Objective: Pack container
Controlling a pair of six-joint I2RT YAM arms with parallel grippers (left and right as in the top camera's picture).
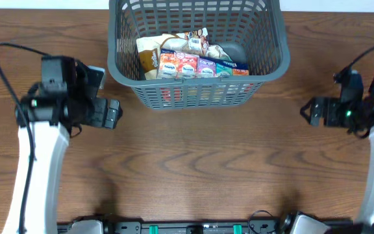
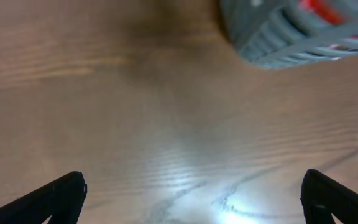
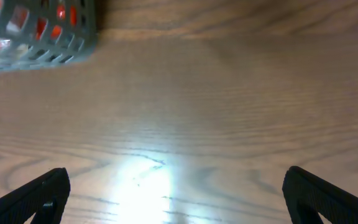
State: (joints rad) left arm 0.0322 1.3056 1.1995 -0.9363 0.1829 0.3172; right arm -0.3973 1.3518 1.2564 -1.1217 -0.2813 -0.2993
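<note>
The container (image 1: 265, 45) is a large dark grey slotted basket at the table's far middle. Several colourful snack packets (image 1: 193, 62) lie inside it. My left gripper (image 1: 112, 114) is open and empty, left of the basket's front corner. My right gripper (image 1: 310, 112) is open and empty, right of the basket. In the left wrist view the open fingers (image 2: 194, 199) frame bare wood, with the basket's corner (image 2: 278, 46) at top right. In the right wrist view the open fingers (image 3: 179, 196) frame bare wood, with the basket's corner (image 3: 48, 37) at top left.
The wooden table (image 1: 193, 169) stretches in front of the basket. Black cables (image 1: 5, 65) run along both arms. The arm bases stand at the near edge.
</note>
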